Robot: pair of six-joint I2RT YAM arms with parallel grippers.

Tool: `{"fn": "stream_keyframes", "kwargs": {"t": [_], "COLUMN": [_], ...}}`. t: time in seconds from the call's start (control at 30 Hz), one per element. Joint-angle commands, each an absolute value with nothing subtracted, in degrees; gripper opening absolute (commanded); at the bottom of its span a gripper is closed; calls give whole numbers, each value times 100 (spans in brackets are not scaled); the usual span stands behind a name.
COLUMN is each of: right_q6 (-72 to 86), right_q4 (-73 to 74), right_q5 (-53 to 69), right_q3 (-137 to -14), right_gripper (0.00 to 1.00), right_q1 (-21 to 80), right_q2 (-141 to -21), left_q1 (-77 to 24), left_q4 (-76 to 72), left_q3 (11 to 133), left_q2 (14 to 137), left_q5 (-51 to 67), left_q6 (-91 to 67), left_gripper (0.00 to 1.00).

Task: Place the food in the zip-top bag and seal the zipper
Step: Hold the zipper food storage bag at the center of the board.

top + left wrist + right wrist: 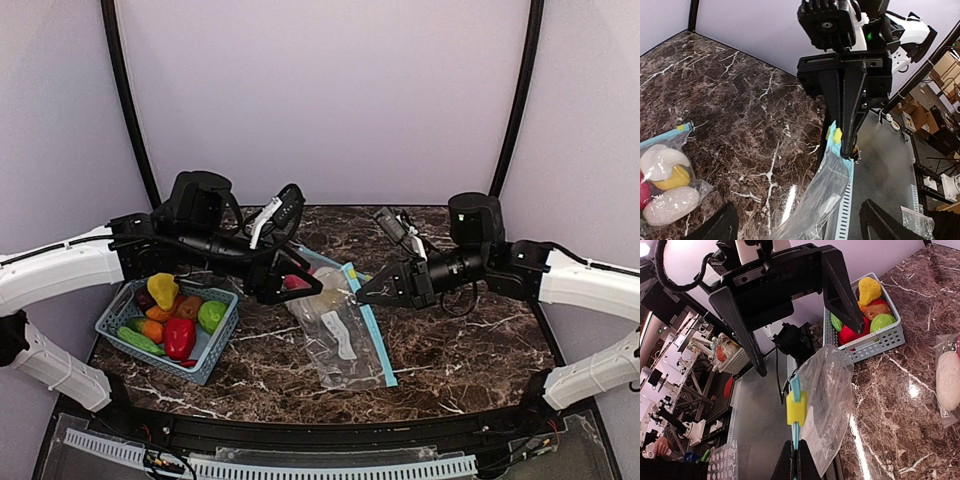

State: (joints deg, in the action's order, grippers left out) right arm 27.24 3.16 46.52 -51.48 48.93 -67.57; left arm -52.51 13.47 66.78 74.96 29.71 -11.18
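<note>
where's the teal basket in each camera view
top external: teal basket sits lower left, full of toy food.
left wrist: not in view.
right wrist: teal basket sits upper right.
shared landmark: the zip-top bag shows in all three views; seen from above, it lies to the right of the basket.

White shells clad both arms; the joints, cables, left end effector and right end effector are black.

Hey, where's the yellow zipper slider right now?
Right wrist view, lower centre: the yellow slider sits on the teal zip strip, just beyond the shut right gripper pinching that strip.
</note>
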Motion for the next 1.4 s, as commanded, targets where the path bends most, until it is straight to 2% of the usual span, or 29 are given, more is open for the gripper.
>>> {"fn": "stream_keyframes", "kwargs": {"t": [0.0, 0.27, 0.4, 0.67, 0.93, 1.0, 1.13, 1.2, 1.23, 1.37], "right_q6": [2585, 2553, 2543, 2542, 2540, 2536, 2526, 2516, 2516, 2539], "right_q4": [308, 317, 325, 317, 318, 329, 338, 349, 345, 281], "right_q5": [4905, 5008, 5019, 5027, 5041, 5038, 5000, 4905, 4848, 4534], "right_q3": [-5381, -5473, -5509, -5515, -5535, -5533, -5528, -5517, -5519, -5573], "right_gripper": [0, 0, 0, 0, 0, 0, 0, 0, 1, 26], "right_q1": [4986, 5040, 5062, 5080, 5091, 5086, 5089, 5089, 5089, 5089], "right_q2": [-6879, -7053, -7114, -7145, -7143, -7139, -7124, -7108, -7093, -7021], "left_q1": [-5299, -5305, -5314, -5320, -5336, -5355, -5365, -5356, -5364, -5364], "left_q4": [747, 532, 475, 270, 257, 244, 169, 116, 98, 50], "left_q3": [6859, 6882, 6862, 6794, 6810, 6819, 6793, 6763, 6731, 6663], "left_q2": [7544, 7772, 7825, 7877, 8000, 8016, 7989, 7956, 7935, 7879], "left_q5": [3698, 4015, 4093, 4224, 4296, 4312, 4306, 4307, 4307, 4322], "left_q6": [-1250, -1375, -1412, -1533, -1590, -1586, -1581, -1574, -1578, -1586], "left_gripper": [80, 59, 40, 26, 25, 21, 4, 1, 1, 1]}}
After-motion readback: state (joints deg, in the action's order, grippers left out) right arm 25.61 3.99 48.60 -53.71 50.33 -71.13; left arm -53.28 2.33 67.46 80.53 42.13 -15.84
